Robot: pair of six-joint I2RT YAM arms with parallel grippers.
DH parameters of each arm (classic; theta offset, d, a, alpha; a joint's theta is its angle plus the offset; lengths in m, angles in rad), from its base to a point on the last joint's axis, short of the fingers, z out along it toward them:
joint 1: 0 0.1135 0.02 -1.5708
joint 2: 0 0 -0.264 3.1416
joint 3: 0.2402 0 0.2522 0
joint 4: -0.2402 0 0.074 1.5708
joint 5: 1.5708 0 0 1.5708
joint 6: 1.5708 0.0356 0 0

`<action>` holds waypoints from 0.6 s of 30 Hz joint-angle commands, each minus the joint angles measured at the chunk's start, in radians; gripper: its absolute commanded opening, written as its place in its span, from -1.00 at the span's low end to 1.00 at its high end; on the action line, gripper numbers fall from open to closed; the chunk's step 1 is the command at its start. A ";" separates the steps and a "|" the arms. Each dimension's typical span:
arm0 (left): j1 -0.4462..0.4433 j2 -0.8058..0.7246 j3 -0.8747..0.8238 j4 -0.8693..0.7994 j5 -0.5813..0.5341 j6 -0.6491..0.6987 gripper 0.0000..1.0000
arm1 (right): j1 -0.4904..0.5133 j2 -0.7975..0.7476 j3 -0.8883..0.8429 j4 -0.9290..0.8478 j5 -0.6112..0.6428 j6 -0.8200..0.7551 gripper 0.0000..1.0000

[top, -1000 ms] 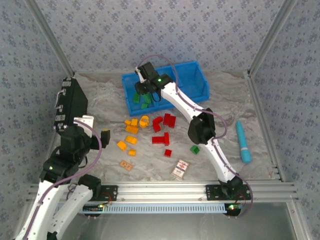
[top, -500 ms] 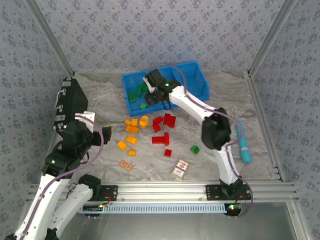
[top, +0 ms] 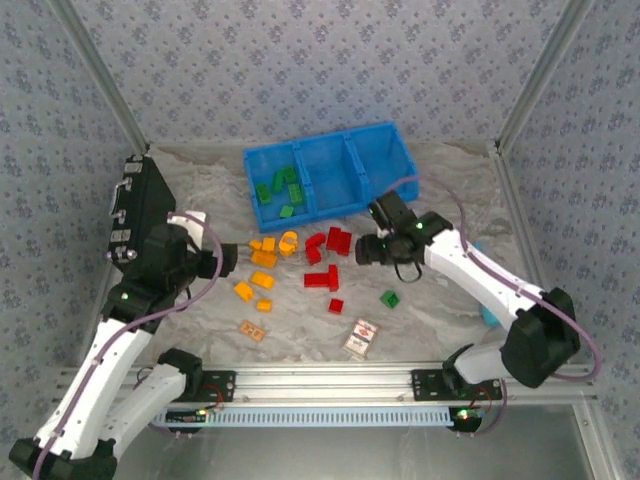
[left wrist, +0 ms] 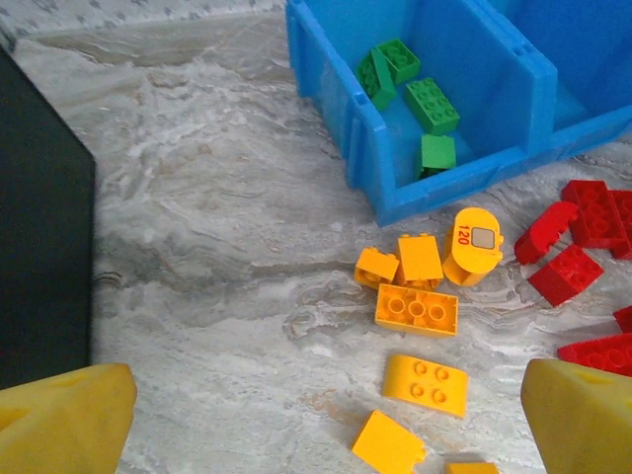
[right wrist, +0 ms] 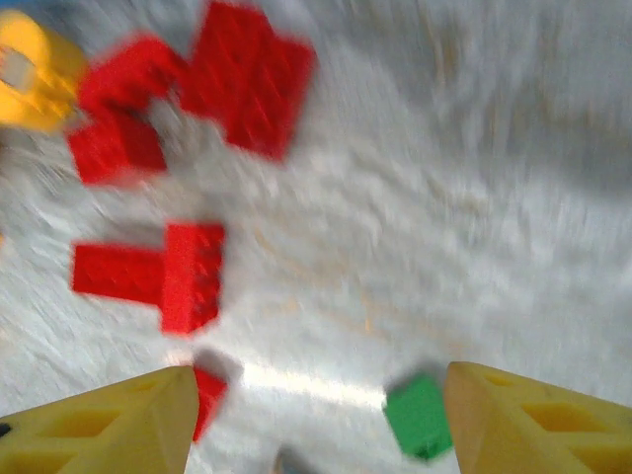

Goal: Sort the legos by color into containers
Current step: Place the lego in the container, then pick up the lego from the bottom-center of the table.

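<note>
Legos part sorted: greens lie in the blue bin's left compartment.
Loose on the table in front of it: orange bricks, red bricks, one green brick. The left gripper is spread wide and empty, left of the oranges. The right gripper has its jaws apart and empty, just right of the reds.

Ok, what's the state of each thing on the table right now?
blue bin: left compartment holds green bricks, other two look empty.
loose green brick: on the table, unsorted.
red bricks: loose on the table.
orange bricks: loose on the table.
left gripper: open, empty.
right gripper: open, empty.
</note>
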 commanded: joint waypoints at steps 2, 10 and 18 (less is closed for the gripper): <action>0.006 0.037 0.042 0.044 0.065 -0.016 1.00 | -0.009 -0.106 -0.137 -0.033 -0.042 0.309 0.46; 0.006 0.074 0.047 0.094 0.096 -0.021 1.00 | -0.044 -0.266 -0.402 0.052 -0.098 0.632 0.71; 0.006 0.059 0.031 0.093 0.098 -0.026 1.00 | -0.083 -0.273 -0.486 0.130 -0.122 0.729 0.70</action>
